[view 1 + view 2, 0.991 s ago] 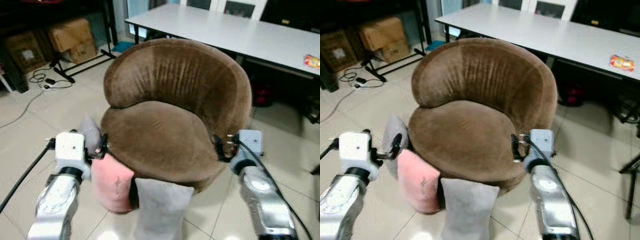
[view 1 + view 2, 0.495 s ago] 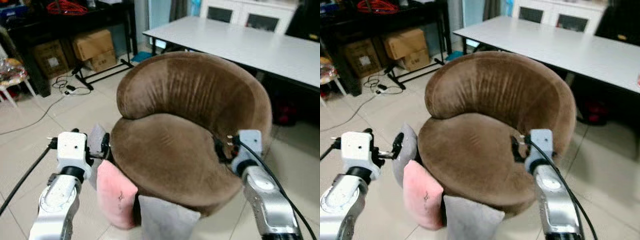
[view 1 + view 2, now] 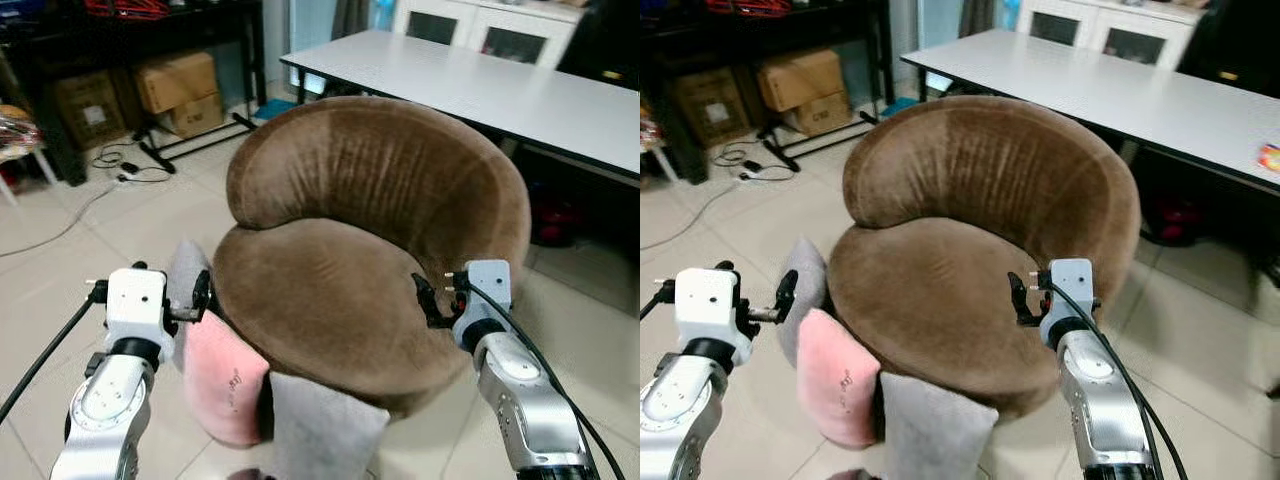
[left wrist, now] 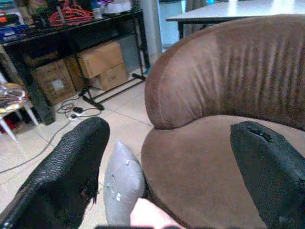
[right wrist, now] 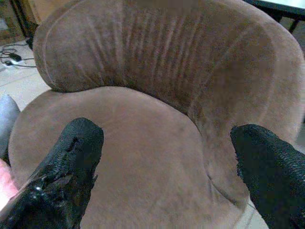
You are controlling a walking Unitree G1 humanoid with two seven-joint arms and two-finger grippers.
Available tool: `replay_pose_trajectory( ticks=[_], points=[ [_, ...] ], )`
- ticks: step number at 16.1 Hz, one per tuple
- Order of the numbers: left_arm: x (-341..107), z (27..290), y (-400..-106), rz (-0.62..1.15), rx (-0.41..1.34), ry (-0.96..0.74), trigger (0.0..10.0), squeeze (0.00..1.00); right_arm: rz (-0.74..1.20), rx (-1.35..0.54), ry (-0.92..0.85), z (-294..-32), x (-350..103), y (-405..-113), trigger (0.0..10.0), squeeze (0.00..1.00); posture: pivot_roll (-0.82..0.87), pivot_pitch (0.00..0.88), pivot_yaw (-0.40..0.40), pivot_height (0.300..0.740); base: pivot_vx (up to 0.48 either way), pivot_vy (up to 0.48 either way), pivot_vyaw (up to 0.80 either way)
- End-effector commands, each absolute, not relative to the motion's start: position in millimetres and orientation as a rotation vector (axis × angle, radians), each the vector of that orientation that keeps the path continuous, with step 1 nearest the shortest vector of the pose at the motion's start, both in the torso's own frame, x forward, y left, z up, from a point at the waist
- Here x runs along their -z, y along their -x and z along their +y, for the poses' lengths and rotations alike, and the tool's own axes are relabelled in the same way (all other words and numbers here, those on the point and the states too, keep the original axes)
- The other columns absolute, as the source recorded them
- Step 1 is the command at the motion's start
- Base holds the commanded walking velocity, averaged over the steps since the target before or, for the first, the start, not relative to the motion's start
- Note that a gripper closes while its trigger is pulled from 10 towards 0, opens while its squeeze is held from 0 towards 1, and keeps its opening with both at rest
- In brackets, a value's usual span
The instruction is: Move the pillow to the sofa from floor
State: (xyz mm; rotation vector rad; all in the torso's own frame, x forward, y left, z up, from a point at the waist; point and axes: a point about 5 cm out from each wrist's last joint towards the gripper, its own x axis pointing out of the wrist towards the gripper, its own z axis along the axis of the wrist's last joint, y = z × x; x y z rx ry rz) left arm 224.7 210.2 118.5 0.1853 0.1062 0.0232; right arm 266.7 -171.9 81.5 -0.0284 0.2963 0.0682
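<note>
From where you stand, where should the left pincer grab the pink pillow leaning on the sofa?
Grip the pink pillow at its upper edge, coming down from above on the robot's left. It stands on edge against the brown sofa, wedged between two grey pillows, so only the top is free. The open left pincer is still well away from it.

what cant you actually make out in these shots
- Gray pillow in front of the sofa: its lower part is cut off by the left eye view's bottom edge.
- Pink pillow: its back is hidden from view.
- Cardboard box label: too small to read.
</note>
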Motion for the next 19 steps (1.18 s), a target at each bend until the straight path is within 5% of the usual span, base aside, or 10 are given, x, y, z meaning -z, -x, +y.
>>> replay_pose_trajectory(
  ticks=[1, 11, 19],
  points=[
    [-119, 208, -224, 0.104, -0.006, -0.193, 10.0, 0.0, 0.29, -0.071, 0.035, -174, -83, -266, 10.0, 0.0, -0.04, 0.0, -0.026, 0.655, 0.0, 0.0, 0.0],
    [-113, 218, -214, 0.11, -0.049, -0.202, 10.0, 0.0, 0.311, -0.088, 0.052, -173, -79, -267, 10.0, 0.0, -0.04, 0.0, -0.04, 0.555, 0.0, 0.0, 0.0],
    [-114, 216, -211, 0.085, -0.033, -0.169, 10.0, 0.0, 0.321, -0.095, 0.099, -174, -77, -270, 10.0, 0.0, -0.03, 0.0, -0.052, 0.555, 0.186, 0.0, 0.0]
  ],
)
